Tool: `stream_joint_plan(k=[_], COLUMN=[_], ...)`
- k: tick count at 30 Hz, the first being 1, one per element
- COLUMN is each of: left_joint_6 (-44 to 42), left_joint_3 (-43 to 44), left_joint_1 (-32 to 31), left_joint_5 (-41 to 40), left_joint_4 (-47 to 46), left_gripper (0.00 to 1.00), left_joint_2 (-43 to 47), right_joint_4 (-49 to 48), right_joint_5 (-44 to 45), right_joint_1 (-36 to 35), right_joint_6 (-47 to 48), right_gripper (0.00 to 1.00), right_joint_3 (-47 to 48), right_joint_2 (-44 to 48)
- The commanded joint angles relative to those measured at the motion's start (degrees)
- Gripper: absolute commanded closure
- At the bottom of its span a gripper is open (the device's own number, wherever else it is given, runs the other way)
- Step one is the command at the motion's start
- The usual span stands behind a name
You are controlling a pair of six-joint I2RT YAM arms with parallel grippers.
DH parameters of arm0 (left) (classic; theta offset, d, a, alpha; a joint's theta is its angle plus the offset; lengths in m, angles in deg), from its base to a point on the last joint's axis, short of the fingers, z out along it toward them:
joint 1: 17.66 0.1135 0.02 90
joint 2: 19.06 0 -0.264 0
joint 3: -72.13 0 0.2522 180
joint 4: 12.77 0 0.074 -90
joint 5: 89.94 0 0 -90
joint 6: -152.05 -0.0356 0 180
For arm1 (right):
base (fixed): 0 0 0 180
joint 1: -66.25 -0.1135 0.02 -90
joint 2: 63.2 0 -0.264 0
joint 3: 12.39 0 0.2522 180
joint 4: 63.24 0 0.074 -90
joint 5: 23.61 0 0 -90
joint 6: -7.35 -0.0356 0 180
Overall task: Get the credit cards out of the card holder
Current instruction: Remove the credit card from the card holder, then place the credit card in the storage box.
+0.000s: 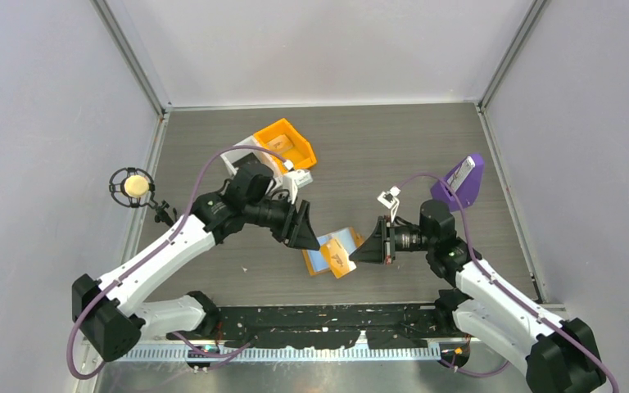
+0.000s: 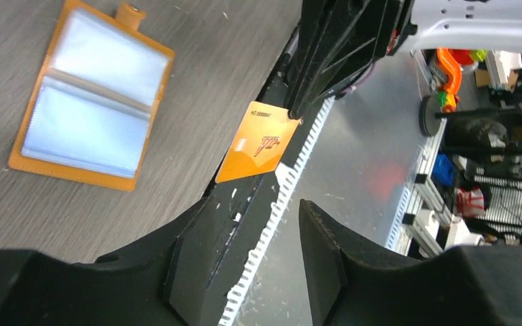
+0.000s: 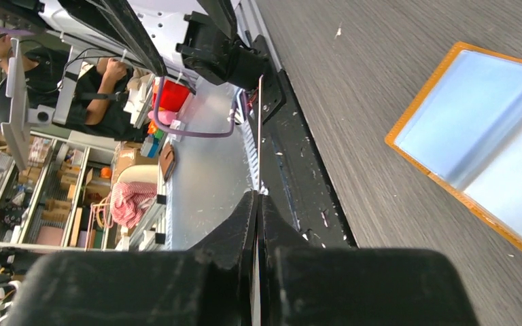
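One card [image 2: 258,142], probably stiff and slippery, is being pinched at its corner by the right fingers [image 3: 238,234]; the left fingers [image 2: 323,258] are gaping empty. The light card holder [image 2: 92,102] is lying open near the worktop's [image 1: 393,147] front edge.

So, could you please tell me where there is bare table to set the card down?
Widest bare table: far centre, between the orange bin and the purple stand. A narrow strip: between the card holder and the near edge. Crowded: the middle, where left hand and right hand, gripping the orange card, flank it.
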Motion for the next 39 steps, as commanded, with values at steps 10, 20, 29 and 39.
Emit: stream_joint_plan(k=[10,20,29,39], left_joint_6=[-4.7,-4.3,0.3,2.3], left_joint_3=[6.4,5.4,0.2,1.4], left_joint_1=[-0.2,-0.3,-0.6,-0.5], left_joint_5=[10.6,16.1,18.5,12.1], left_joint_4=[3.3,2.2,-3.1,-1.7], left_gripper=[0.50,0.54,0.98,1.00], left_joint_2=[-9.0,-11.7,-8.8,-7.1], right_joint_4=[-9.6,-13.0,-14.4,-13.5], right_joint_5=[-2.2,-1.8,-1.8,0.5], right_joint_1=[-4.6,-6.0,-6.0,-6.0], right_joint_6=[-5.1,-5.9,-6.1,-6.9], right_gripper=[0.95,0.95,0.95,0.77], right_joint_3=[-1.6,-2.1,-3.3,-2.8], right_joint_2=[-0.1,-1.4,-1.1,0.4])
